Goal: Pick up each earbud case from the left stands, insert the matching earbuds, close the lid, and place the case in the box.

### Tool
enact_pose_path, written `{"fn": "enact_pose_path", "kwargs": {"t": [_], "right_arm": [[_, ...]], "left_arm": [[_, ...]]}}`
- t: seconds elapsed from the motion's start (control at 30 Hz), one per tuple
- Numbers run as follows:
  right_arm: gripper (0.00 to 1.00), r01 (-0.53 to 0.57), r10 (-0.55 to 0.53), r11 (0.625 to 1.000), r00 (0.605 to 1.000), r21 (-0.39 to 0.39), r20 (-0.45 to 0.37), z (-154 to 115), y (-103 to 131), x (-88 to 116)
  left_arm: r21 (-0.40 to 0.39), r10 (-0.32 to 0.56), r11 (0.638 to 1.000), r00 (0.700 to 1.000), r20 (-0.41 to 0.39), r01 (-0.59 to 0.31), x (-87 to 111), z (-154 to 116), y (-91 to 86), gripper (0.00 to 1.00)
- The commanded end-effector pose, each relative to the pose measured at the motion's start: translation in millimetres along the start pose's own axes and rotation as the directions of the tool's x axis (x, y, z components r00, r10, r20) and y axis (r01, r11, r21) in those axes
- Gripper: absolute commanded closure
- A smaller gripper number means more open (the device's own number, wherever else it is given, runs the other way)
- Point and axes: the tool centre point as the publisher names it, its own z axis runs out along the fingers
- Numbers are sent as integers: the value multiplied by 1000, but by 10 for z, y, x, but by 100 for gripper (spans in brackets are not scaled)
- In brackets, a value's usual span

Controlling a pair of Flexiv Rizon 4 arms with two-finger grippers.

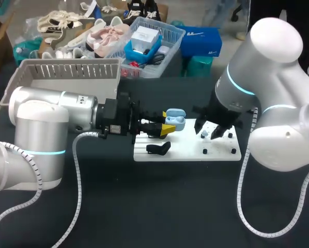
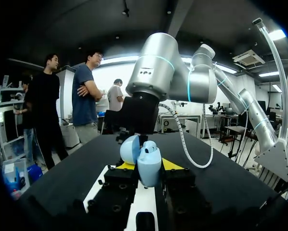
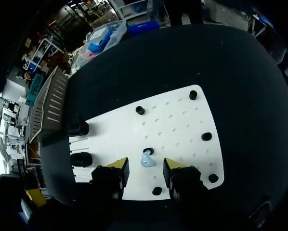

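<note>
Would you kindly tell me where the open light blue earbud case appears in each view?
Head view: light blue earbud case mid-table, at the white pegboard.
Left wrist view: between the fingers of the left gripper, above the pegboard.
Right wrist view: partly seen at the lower left edge, by the left gripper's yellow fingertip. Shared landmark: the pegboard.

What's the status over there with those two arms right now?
Left gripper shut on blue earbud case, lid open. Right gripper open over blue earbud on white board. Nothing seen in the way.
</note>
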Motion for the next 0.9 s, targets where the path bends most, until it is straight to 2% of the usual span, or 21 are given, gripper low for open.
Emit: {"fn": "enact_pose_path", "kwargs": {"t": [0.03, 0.5, 0.7, 0.9], "right_arm": [[57, -4, 4, 1000, 1000, -2, 3, 33, 5, -11], [64, -7, 7, 1000, 1000, -3, -2, 70, 0, -32], [72, -6, 6, 1000, 1000, -1, -3, 75, 1, -33], [71, -4, 4, 1000, 1000, 2, -4, 75, 9, -29]], "left_arm": [[-2, 0, 1000, 1000, -1, 0, 2, 6, 1, 100], [-2, 0, 1000, 1000, -1, 0, 2, 6, 1, 100], [-2, 0, 1000, 1000, -1, 0, 2, 6, 1, 100], [-2, 0, 1000, 1000, -1, 0, 2, 6, 1, 100]]}}
